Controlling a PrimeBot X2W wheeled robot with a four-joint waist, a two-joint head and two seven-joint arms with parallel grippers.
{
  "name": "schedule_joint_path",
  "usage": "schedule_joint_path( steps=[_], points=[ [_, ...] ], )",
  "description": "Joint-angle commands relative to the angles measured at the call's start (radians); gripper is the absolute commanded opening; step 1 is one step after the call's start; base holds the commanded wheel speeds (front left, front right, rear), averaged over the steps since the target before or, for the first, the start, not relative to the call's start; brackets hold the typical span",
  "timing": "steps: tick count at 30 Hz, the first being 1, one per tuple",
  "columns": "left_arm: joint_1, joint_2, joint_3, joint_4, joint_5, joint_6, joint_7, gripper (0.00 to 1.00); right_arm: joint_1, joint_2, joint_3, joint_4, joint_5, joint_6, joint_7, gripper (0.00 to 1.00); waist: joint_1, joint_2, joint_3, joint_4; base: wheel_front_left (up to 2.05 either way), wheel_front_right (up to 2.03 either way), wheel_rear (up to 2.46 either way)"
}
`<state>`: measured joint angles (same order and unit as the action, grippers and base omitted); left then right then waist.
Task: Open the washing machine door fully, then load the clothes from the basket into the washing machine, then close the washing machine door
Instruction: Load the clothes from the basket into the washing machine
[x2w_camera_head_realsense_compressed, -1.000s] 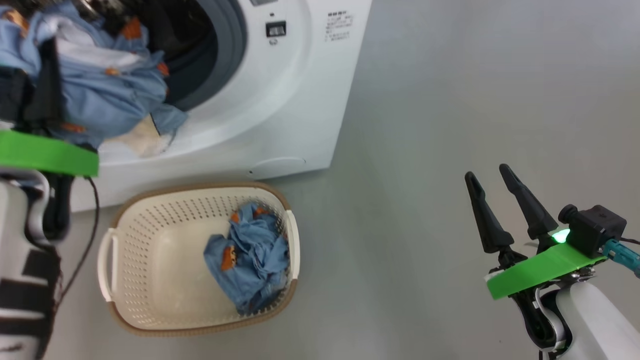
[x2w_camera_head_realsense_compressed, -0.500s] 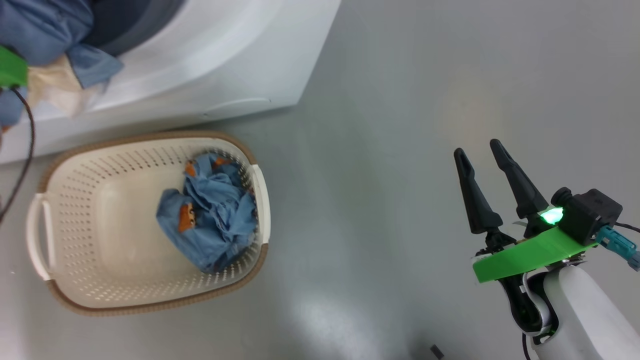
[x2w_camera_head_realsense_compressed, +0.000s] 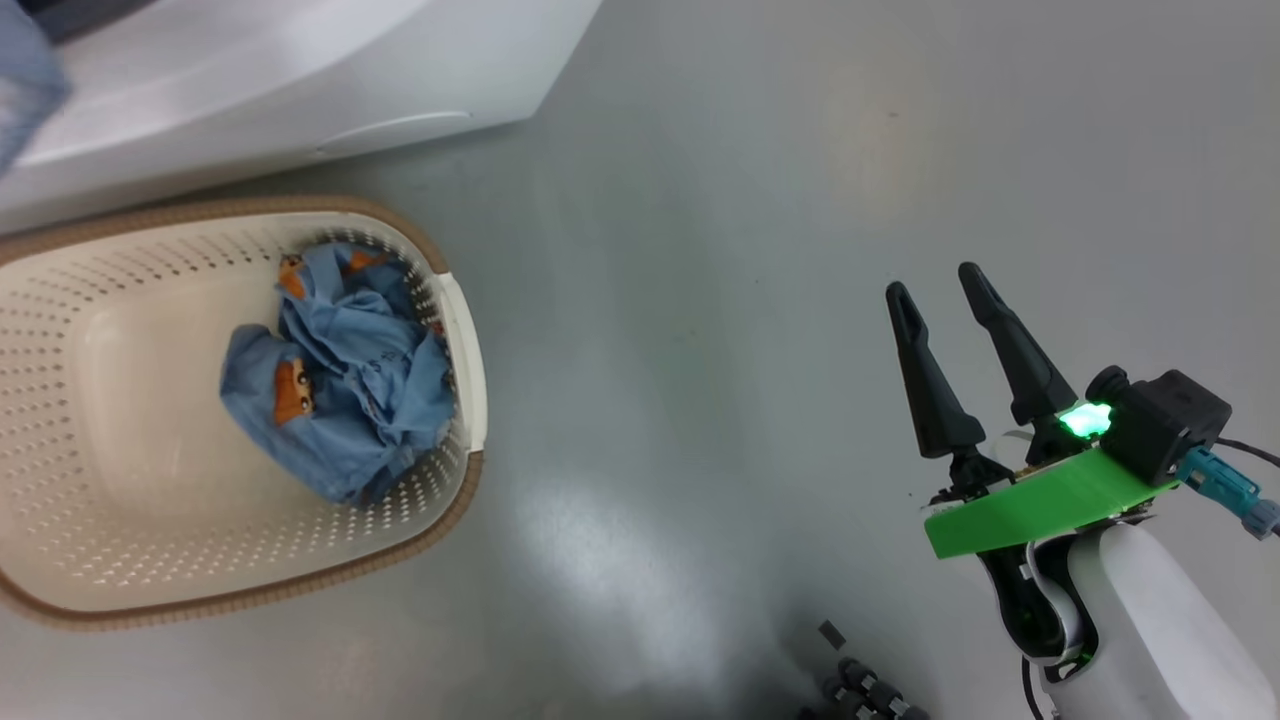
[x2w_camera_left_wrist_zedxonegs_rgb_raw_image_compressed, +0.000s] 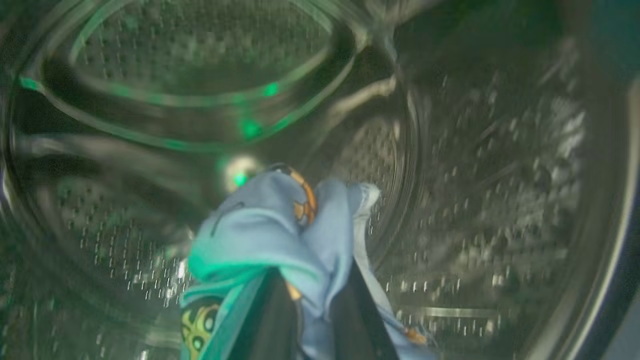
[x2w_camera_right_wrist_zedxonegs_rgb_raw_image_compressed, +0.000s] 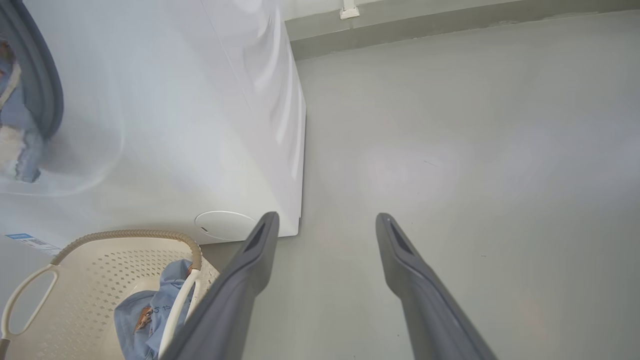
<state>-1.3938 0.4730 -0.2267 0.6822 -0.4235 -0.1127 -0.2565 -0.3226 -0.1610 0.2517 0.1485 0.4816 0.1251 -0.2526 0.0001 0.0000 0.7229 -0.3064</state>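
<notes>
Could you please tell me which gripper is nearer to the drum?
Left. The left gripper is inside the drum, shut on a garment; the right gripper hangs open over the floor, beside the machine.

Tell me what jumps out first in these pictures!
The left gripper pinches a blue garment with orange figures inside the washing machine's shiny steel drum. On the floor in front of the machine, a second blue garment lies crumpled in the cream basket. The right gripper hangs open over the grey floor.
</notes>
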Motion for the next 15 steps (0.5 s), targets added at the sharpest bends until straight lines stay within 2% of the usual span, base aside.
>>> schedule_joint_path(
  steps=[1,4,6,7,8,9,12,15],
  points=[
    [-0.016,0.033,0.049,-0.068,0.021,0.006,-0.005,0.0,0.002,-0.006,0.012,-0.025,-0.014,0.006,-0.009,1.0,-0.0001,0.0,0.022,-0.014,0.0,0.0,0.0],
    [0.027,0.008,0.138,-0.168,0.075,0.002,-0.005,0.0,-0.002,-0.001,0.013,-0.025,-0.018,0.006,-0.009,1.0,-0.0001,0.0,0.029,-0.017,0.0,0.0,0.0],
    [0.062,-0.006,0.165,-0.156,0.098,-0.004,-0.005,0.0,-0.002,0.001,0.013,-0.021,-0.019,0.006,-0.009,1.0,-0.0001,0.0,0.025,-0.017,0.0,0.0,0.0],
    [0.076,-0.011,0.171,-0.135,0.107,-0.006,-0.005,0.19,-0.002,0.003,0.014,-0.018,-0.02,0.006,-0.009,1.0,-0.0001,0.0,0.023,-0.017,0.0,0.0,0.0],
    [0.091,-0.017,0.173,-0.087,0.109,-0.008,-0.005,0.82,-0.001,0.004,0.016,-0.015,-0.02,0.006,-0.009,1.0,-0.0001,0.0,0.018,-0.016,0.0,0.0,0.0],
    [0.098,-0.022,0.169,-0.028,0.107,-0.009,-0.005,1.0,0.0,0.005,0.017,-0.011,-0.02,0.006,-0.009,1.0,-0.0001,0.0,0.012,-0.015,0.0,0.0,0.0],
    [0.077,-0.03,0.135,0.143,0.11,-0.013,0.022,1.0,0.002,0.003,0.023,-0.005,-0.017,0.006,-0.009,1.0,-0.0001,0.0,0.0,-0.011,0.0,0.0,0.0],
    [0.036,-0.038,0.101,0.255,0.119,-0.014,0.061,1.0,-0.001,0.001,0.025,-0.001,-0.016,0.006,-0.009,1.0,-0.0001,0.0,-0.009,-0.006,0.0,0.0,0.0]
  ],
)
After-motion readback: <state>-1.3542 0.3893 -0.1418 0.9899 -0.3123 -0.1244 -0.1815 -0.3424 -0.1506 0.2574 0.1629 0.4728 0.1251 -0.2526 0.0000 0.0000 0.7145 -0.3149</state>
